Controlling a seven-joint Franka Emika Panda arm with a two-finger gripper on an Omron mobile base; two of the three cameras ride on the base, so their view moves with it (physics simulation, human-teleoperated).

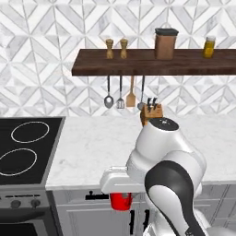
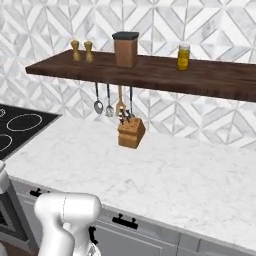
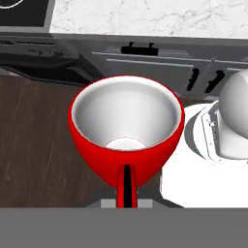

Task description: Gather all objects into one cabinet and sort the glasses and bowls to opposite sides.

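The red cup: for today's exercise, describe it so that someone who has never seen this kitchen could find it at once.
Start at the white marble counter beside the black stove. Just below its front edge, before the grey cabinet fronts, hangs the red cup, gripped at its handle by the gripper. It is the one bright red thing here, white inside.

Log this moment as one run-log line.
gripper: shut on red cup | cup: upright, empty | position: below counter edge, before drawers
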